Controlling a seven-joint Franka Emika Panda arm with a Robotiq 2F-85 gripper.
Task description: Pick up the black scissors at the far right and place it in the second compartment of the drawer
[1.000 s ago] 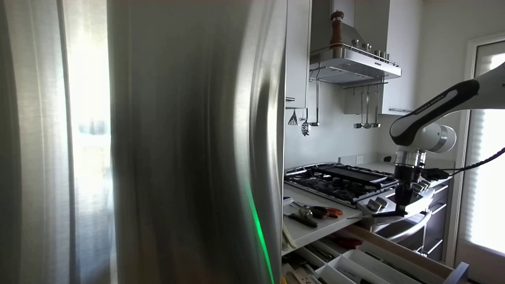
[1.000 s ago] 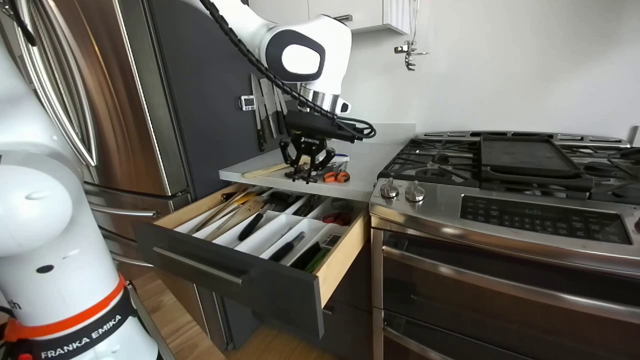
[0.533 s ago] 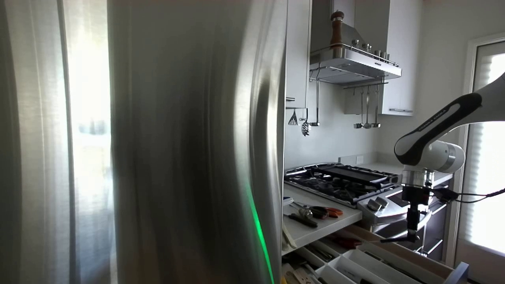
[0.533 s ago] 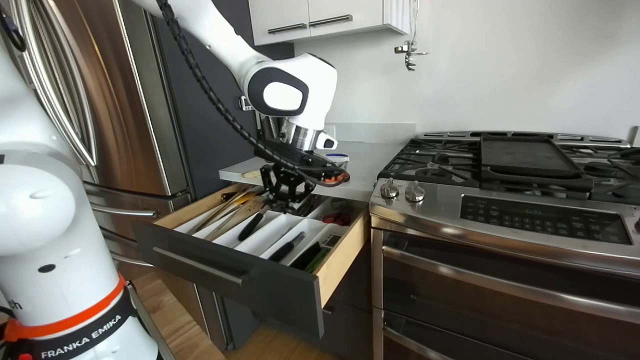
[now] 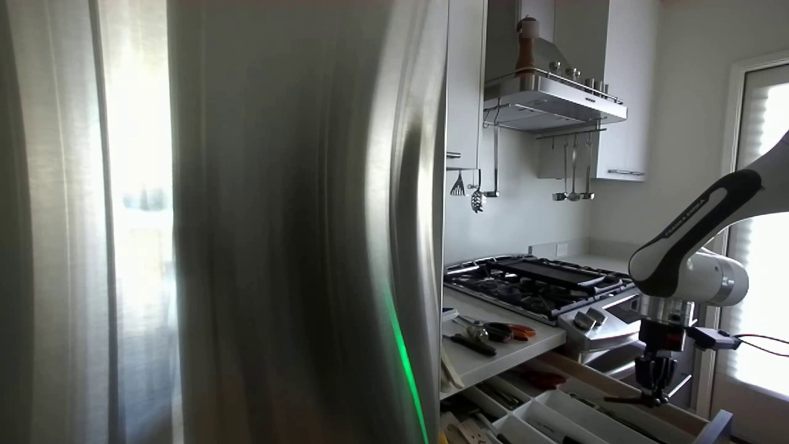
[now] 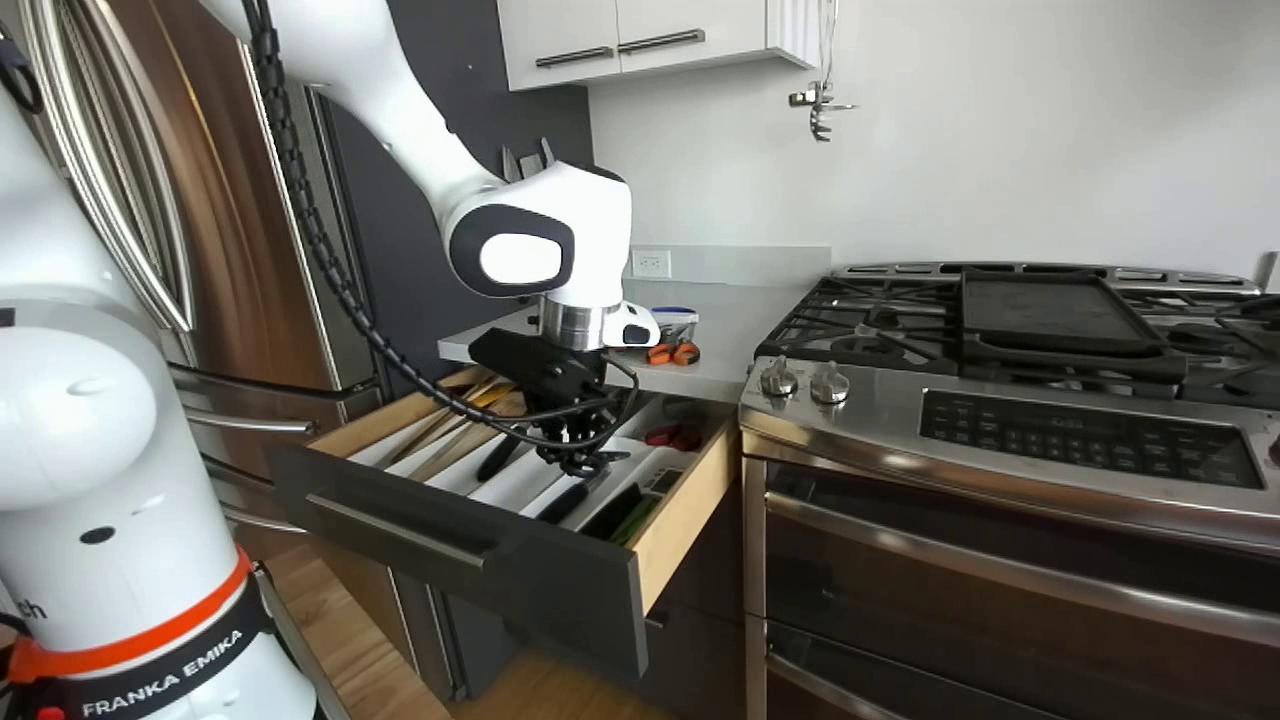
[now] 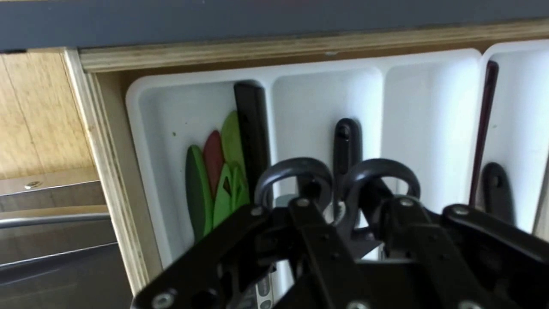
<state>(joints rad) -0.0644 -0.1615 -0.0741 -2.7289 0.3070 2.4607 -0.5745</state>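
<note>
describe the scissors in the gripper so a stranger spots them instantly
Start at the stove, then the open drawer beside it. Over that drawer, the gripper holds the scissors. Their two handle loops are black, unlike the orange loops on the counter and the red handles in the drawer.

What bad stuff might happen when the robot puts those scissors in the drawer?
The black scissors might slip from the tool over the drawer. In the wrist view a handle loop overlaps a white divider, so it might snag. A black-handled utensil lies underneath, so the scissors might not lie flat.
</note>
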